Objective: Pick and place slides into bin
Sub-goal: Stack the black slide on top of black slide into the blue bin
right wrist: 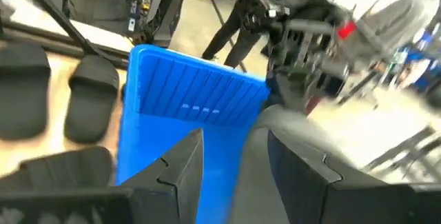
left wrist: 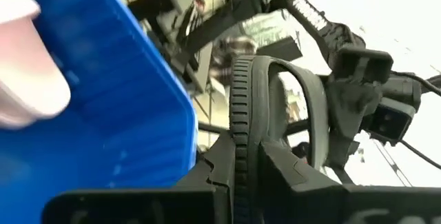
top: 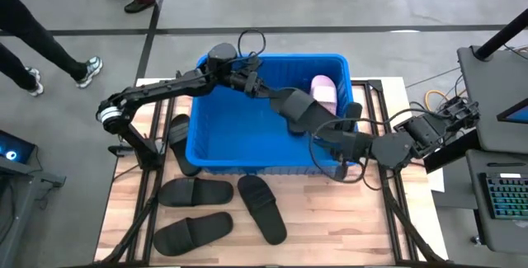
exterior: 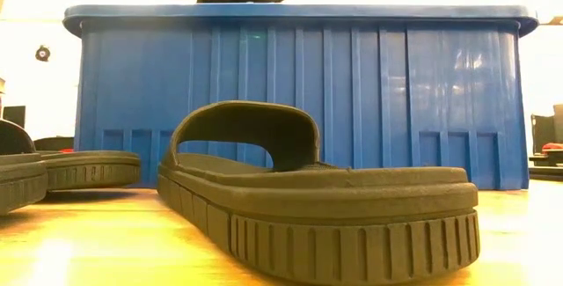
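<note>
The left gripper (top: 247, 82) is clamped on a black slide (left wrist: 275, 114), held on edge above the bin (top: 231, 136) near its middle. The right gripper (right wrist: 231, 148), close by at 4 o'clock, is parted, with nothing seen held. The slide should be moved clear of rim and right arm, then released low beside the pink slide (top: 323, 91) at 2 o'clock.
</note>
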